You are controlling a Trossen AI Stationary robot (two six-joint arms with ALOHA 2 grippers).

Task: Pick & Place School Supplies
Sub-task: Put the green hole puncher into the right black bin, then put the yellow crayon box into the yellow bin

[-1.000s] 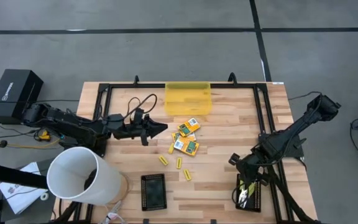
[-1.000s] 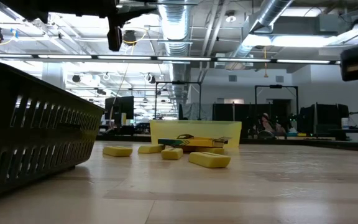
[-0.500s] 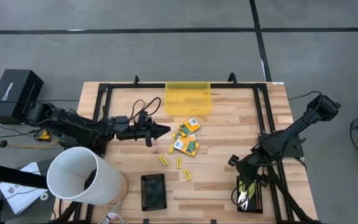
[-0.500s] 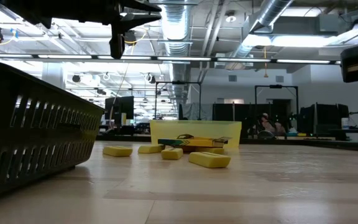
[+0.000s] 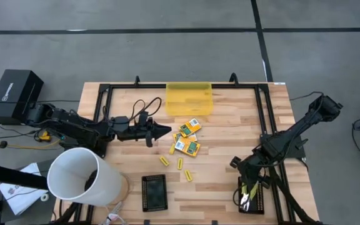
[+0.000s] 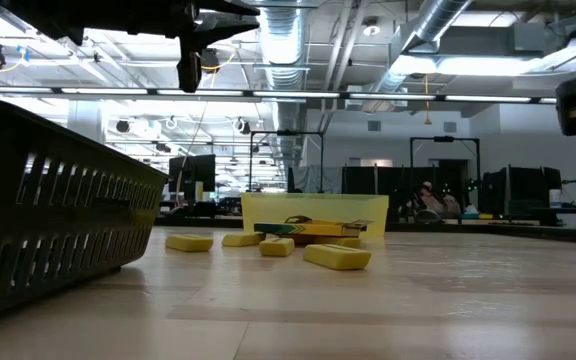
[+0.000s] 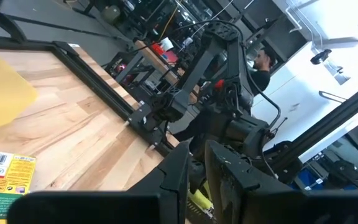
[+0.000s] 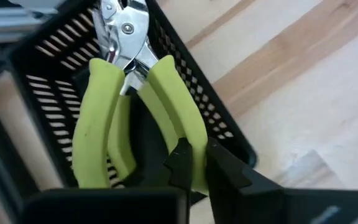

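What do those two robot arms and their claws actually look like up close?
Both are dark, nearly black jointed arms of chunky segments. The left arm trails looping black cables near its wrist. Each ends in two slim, angular black fingers: left gripper, right gripper. No markings show.

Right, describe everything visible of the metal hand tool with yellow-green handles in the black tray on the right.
The metal hand tool with yellow-green handles looks like pliers: two curved, matte yellow-green grips meeting at a shiny riveted metal head. It sits inside the black slotted tray at the table's near right corner. The right gripper sits right at one grip; contact is unclear.
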